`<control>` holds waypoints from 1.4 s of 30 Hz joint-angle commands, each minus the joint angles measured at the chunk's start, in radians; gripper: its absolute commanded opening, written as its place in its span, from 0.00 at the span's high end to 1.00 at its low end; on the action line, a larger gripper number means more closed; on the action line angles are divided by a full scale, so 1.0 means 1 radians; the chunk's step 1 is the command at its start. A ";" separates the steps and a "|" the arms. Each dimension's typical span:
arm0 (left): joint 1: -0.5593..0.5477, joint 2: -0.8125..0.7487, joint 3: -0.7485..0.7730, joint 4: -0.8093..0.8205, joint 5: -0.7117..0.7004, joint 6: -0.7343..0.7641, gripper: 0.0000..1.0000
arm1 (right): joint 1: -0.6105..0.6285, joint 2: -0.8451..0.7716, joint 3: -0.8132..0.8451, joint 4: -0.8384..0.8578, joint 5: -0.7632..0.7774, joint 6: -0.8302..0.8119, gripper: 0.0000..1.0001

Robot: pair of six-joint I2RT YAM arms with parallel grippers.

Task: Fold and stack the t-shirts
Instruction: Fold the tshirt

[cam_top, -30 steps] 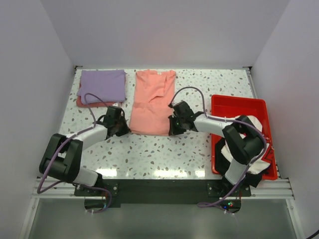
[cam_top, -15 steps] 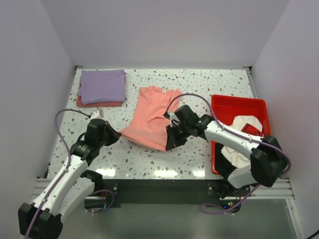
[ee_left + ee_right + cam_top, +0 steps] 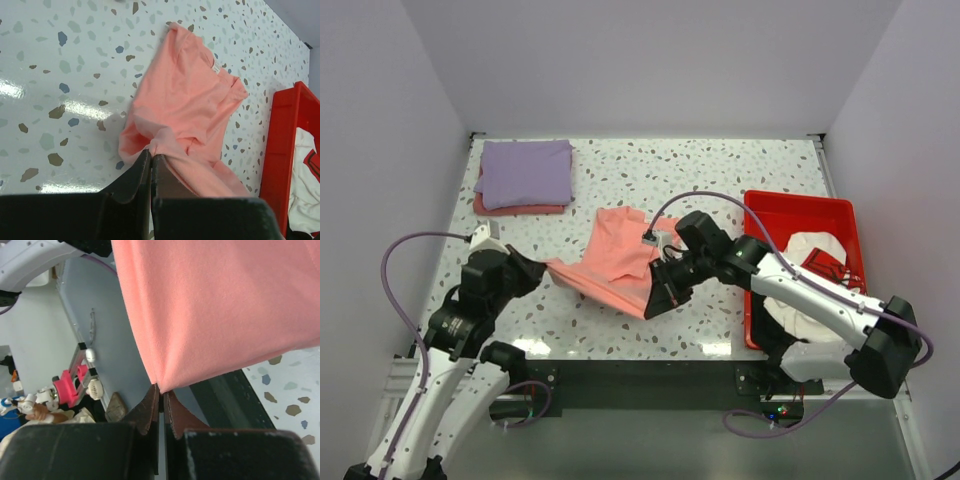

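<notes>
**Salmon-pink t-shirt [image 3: 612, 258] sagging between two pinched corners**

The shirt is sitting in the near middle of the speckled table [image 3: 740, 170]. Its collar end is lying on the surface while its near edge is being held up in the air. The left gripper [image 3: 151, 158] is clamping one bunched corner with its fingers pressed tight together. The right gripper [image 3: 161, 390] is doing the same at the other corner, its jaws nipped shut on a fold of cloth.

The fabric is looking thin, matte and very limp. It is drooping in a shallow curve between the two holds and wrinkling where it is gathered. I am judging it to be light and not at all fragile, but floppy enough to collapse wherever it is not supported. A small pinch of knit like this could also be slipping out under a pull. Taking it at the two hem corners, as here, seems the sensible hold, since the tension is spreading the panel flat.

At the far left a lavender t-shirt [image 3: 526, 172] is lying neatly folded on top of another reddish-pink one [image 3: 520, 209]. On the right, a rigid, glossy red tray [image 3: 798, 205] is holding a crumpled white t-shirt [image 3: 815, 255].
</notes>
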 commanded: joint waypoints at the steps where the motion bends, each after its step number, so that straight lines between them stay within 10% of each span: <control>1: 0.017 -0.002 0.063 0.039 -0.169 0.035 1.00 | 0.012 -0.078 -0.040 -0.078 -0.127 0.099 1.00; 15: 0.018 0.265 0.049 0.395 -0.063 0.064 1.00 | -0.001 -0.131 0.014 -0.101 0.327 0.110 1.00; 42: 0.018 0.825 0.209 0.662 0.003 0.129 1.00 | -0.285 0.004 0.029 0.034 0.314 0.081 1.00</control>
